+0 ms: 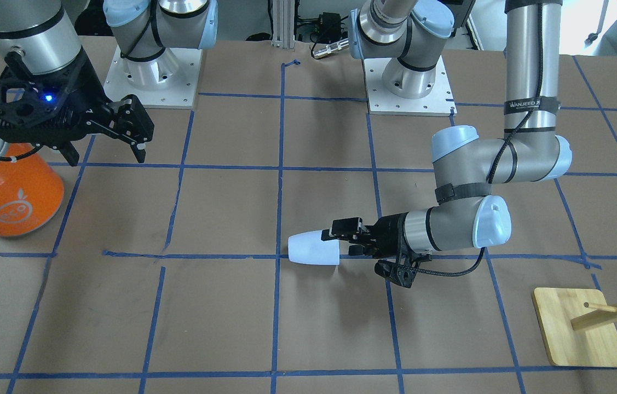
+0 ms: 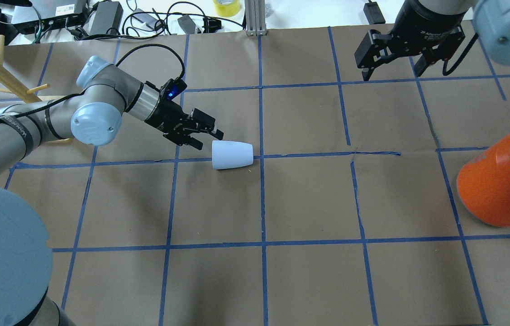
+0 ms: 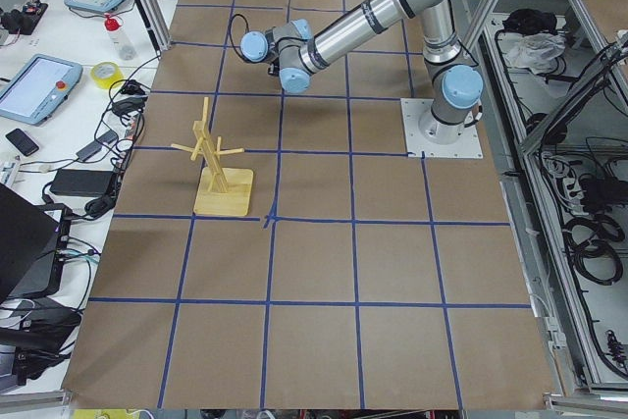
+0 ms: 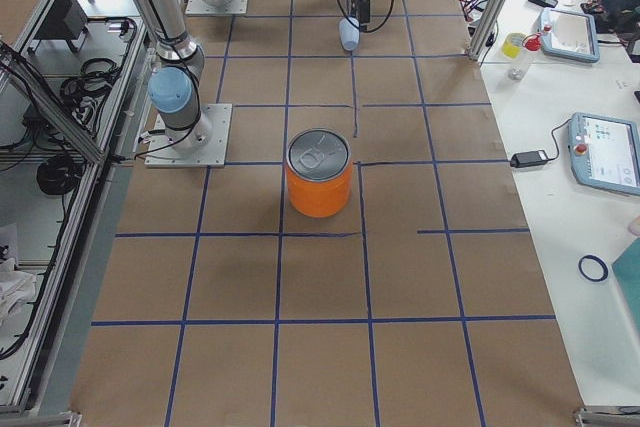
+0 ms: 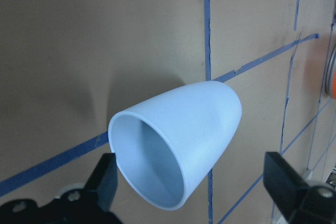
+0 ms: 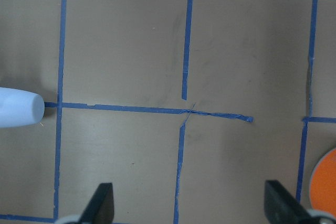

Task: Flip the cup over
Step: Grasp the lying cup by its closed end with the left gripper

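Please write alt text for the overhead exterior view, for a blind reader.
A small pale blue plastic cup lies on its side near the centre, its wide rim facing the open left gripper beside it. A large orange can with a silver lid stands at right; the open right gripper hangs beyond it.

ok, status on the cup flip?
Left gripper open at cup rim, no grip yet. Right gripper open, hovering away. Cup lying on its side, rim toward left gripper. Orange can well clear.
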Tool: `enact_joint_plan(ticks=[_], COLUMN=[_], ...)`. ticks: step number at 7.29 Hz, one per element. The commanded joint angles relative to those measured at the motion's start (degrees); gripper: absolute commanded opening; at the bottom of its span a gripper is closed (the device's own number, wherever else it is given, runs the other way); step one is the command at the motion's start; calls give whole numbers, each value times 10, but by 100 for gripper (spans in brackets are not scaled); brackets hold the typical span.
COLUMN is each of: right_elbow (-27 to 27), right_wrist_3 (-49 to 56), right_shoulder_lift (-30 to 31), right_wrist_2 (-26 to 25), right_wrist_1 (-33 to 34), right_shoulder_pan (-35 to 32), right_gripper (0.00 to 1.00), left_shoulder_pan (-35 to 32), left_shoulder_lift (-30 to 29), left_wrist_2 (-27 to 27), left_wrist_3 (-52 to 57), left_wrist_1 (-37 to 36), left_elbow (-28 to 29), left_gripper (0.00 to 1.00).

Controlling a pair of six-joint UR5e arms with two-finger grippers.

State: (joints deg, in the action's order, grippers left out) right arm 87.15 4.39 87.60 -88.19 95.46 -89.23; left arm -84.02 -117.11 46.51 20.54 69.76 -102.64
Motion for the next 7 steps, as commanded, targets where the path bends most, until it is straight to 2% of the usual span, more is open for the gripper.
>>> enact_joint_plan(ticks=[1,2,4,7], right_elbow=[1,8,12,9], right_wrist_3=[1,0,-3,-1], right_shoulder_lift=[0,0,-4,-6], right_wrist_2=[0,0,-1,-13], right_wrist_1=[-2,-1,2,3], right_shoulder_pan=[-2,-6,-18,-18], right_gripper=[100,100,100,100], left_shoulder_pan=[0,0,-1,-1], left_shoulder_lift=[-10,-16,-22,-23], left_wrist_2=[-26,-52,-58,-108], left_wrist_3=[-4,-1,-3,-4], left_wrist_1=[3,2,1,1], left_elbow=[-3,-4,-20,-32], left_gripper=[100,99,98,93])
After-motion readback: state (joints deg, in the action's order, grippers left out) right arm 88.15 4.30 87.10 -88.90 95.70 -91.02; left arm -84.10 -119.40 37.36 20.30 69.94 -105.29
